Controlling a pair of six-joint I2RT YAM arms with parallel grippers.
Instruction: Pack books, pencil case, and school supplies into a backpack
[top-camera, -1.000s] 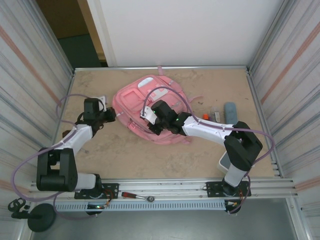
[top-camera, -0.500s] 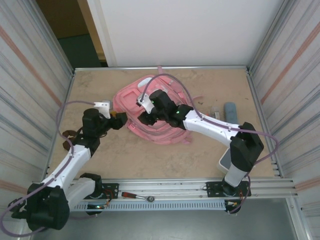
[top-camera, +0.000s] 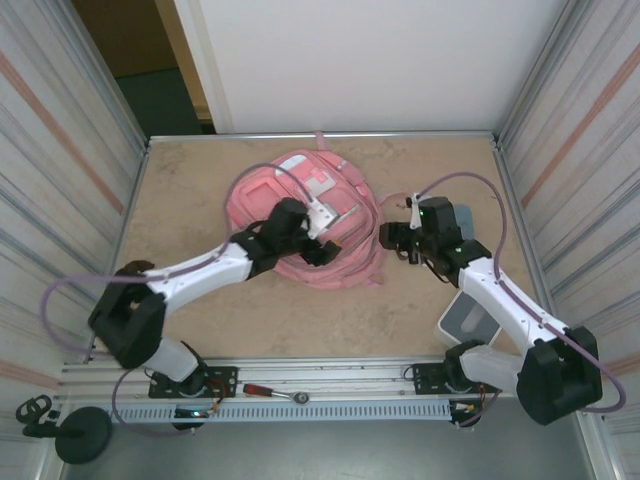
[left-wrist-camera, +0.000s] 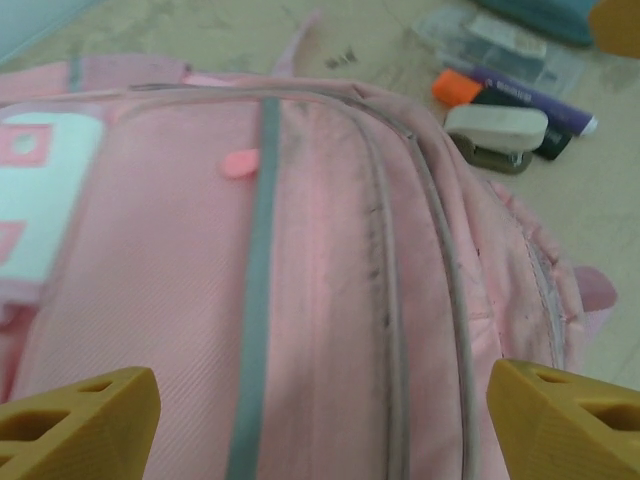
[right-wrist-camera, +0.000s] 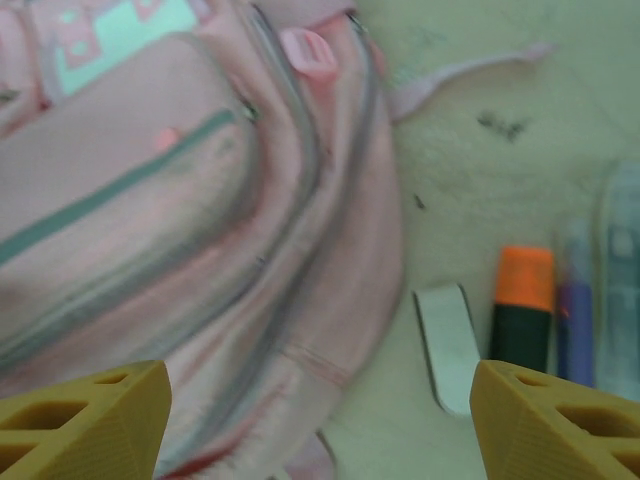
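One backpack (top-camera: 262, 196), perhaps four supplies (right-wrist-camera: 521, 318)

Nothing legible shows: no word, brand or number can be read. The purple pen (left-wrist-camera: 556, 108) lying beside the backpack (left-wrist-camera: 320, 300) carries a line of small white lettering along its barrel in the left wrist view, too blurred to make out. The backpack's front has a pale patch (left-wrist-camera: 55, 220) with pink block shapes, perhaps letters, unreadable in both wrist views
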